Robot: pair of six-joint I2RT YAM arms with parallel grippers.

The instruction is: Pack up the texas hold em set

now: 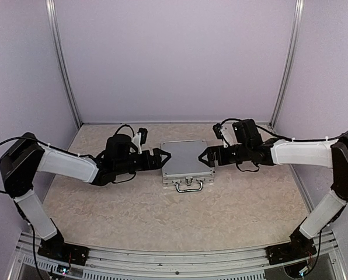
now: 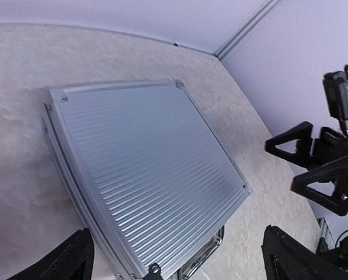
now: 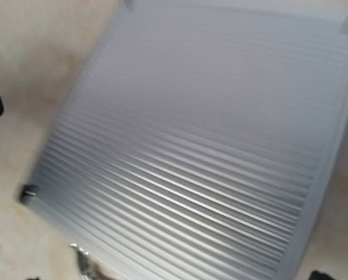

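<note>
The texas hold em set shows as a small ribbed silver case (image 1: 187, 160), lying flat with its lid down in the middle of the table. Its metal handle (image 1: 188, 185) faces the near edge. My left gripper (image 1: 164, 158) stands open at the case's left edge, its fingers (image 2: 69, 262) spread on either side of the ribbed lid (image 2: 145, 175). My right gripper (image 1: 204, 156) is open at the case's right edge, with nothing held. In the right wrist view the blurred lid (image 3: 197, 146) fills the frame and only a fingertip (image 3: 320, 275) peeks in at the bottom.
The beige marbled tabletop (image 1: 133, 216) is closed in by lilac walls with metal corner posts (image 1: 285, 64). The right gripper (image 2: 314, 169) and its cabling show across the case in the left wrist view.
</note>
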